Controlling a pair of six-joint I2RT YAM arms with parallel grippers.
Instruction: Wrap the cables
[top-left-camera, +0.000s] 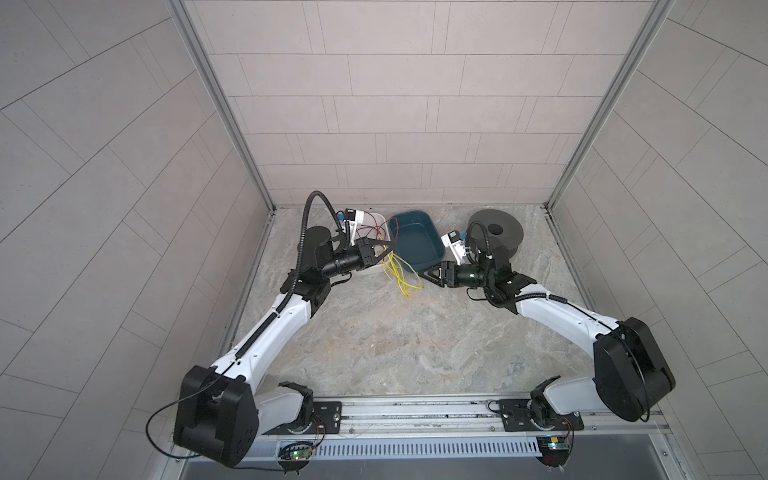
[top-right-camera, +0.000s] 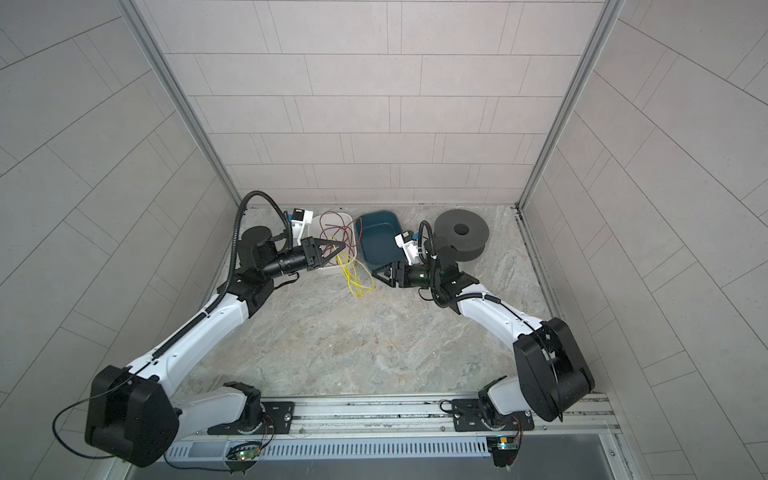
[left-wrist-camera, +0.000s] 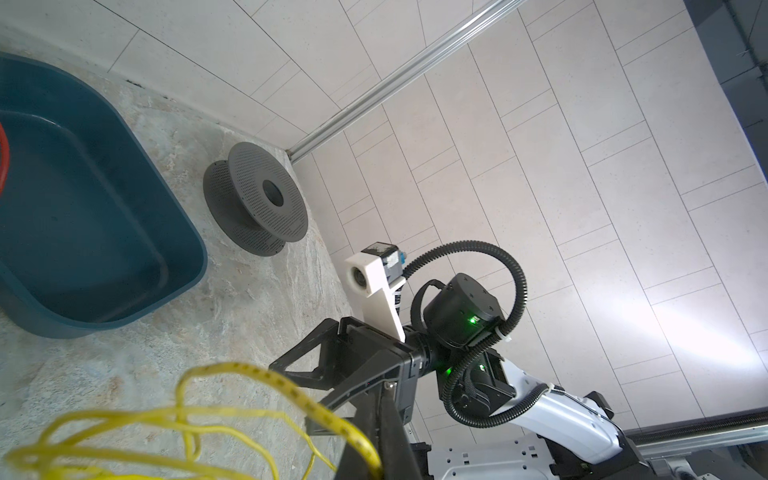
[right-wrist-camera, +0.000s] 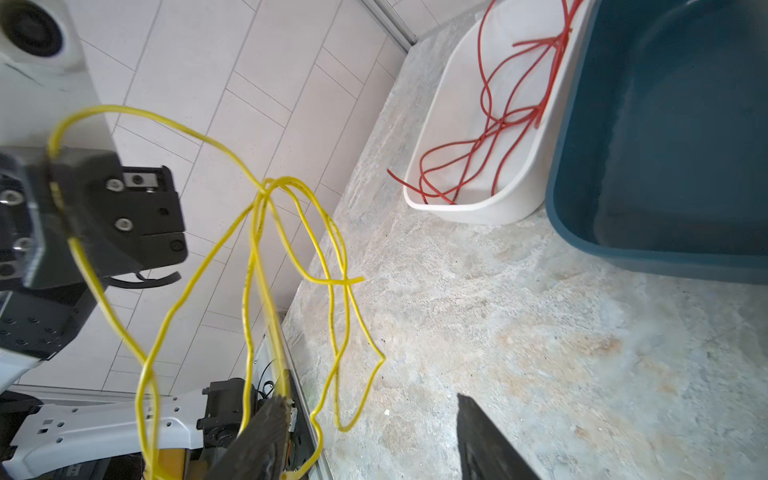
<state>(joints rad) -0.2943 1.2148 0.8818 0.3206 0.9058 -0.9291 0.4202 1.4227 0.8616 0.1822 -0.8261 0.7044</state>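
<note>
Pinched tight in left gripper (top-left-camera: 388, 246): yellow cables (top-left-camera: 401, 276), loops dangling toward 5 o'clock. Just beside, at their 3 o'clock: right gripper (top-left-camera: 420, 277), spread wide, empty. Sheath print unreadable.

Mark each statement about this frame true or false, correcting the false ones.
1. The left gripper is shut on the yellow cable. True.
2. The yellow cable is wound on the spool. False: the spool is bare, and the cable hangs in loose loops from the left gripper.
3. The red cable lies in the blue bin. False: it lies in the white bin.
4. The right gripper is open. True.
</note>
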